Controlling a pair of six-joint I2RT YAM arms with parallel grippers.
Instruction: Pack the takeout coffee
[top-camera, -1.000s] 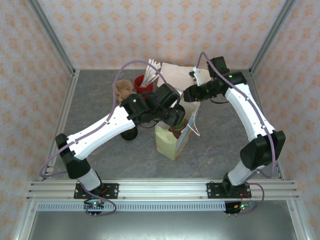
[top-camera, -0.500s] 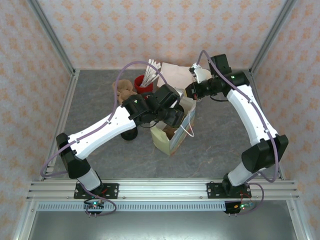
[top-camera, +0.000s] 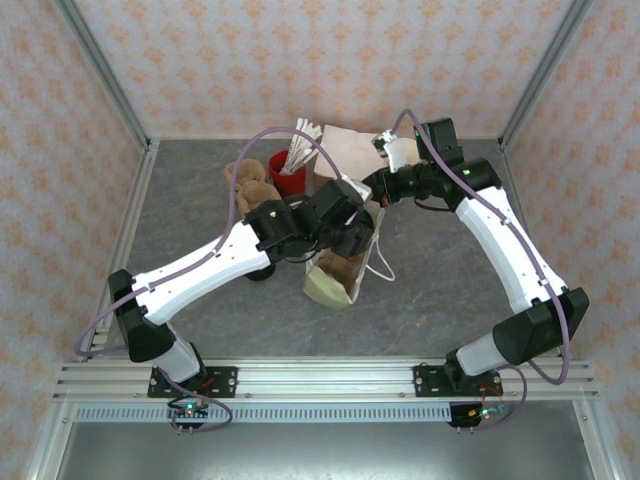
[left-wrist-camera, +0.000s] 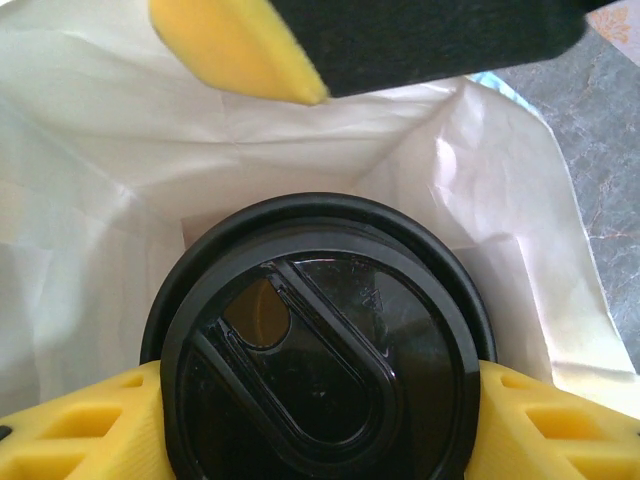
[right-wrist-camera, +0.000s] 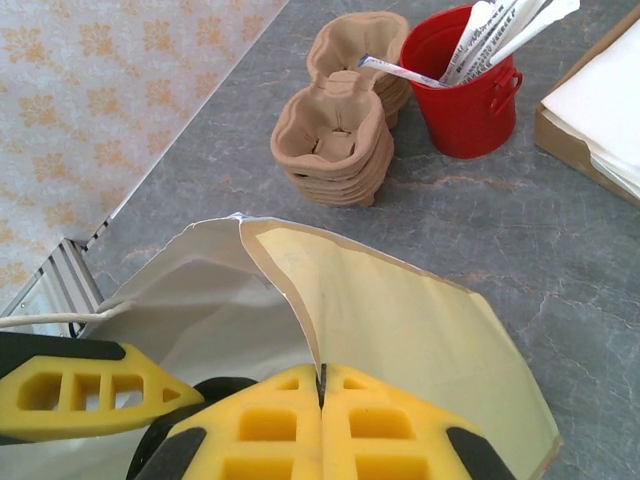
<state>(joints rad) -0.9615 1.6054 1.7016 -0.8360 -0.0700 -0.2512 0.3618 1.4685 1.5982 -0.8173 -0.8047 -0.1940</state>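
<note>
The takeout coffee (left-wrist-camera: 320, 350), a dark cup under a round black lid, sits between the yellow fingers (left-wrist-camera: 90, 430) of my left gripper (left-wrist-camera: 320, 432), which is shut on it. Cup and gripper are in the mouth of the cream paper bag (left-wrist-camera: 100, 170). In the top view the left gripper (top-camera: 352, 243) is at the opening of the tilted bag (top-camera: 328, 287). My right gripper (right-wrist-camera: 322, 385) is shut on the bag's upper rim (right-wrist-camera: 400, 320), holding that wall up. It is just behind the bag in the top view (top-camera: 378, 192).
A red bucket (right-wrist-camera: 462, 95) of wrapped sticks and a stack of brown pulp cup carriers (right-wrist-camera: 340, 140) stand at the back of the table. A cardboard box of white paper (right-wrist-camera: 600, 110) is beside them. Patterned walls enclose the grey table (top-camera: 200, 200).
The right gripper has shut on the bag's rim. The bag has tipped and shifted left, and the left gripper with the coffee now sits further into its mouth.
</note>
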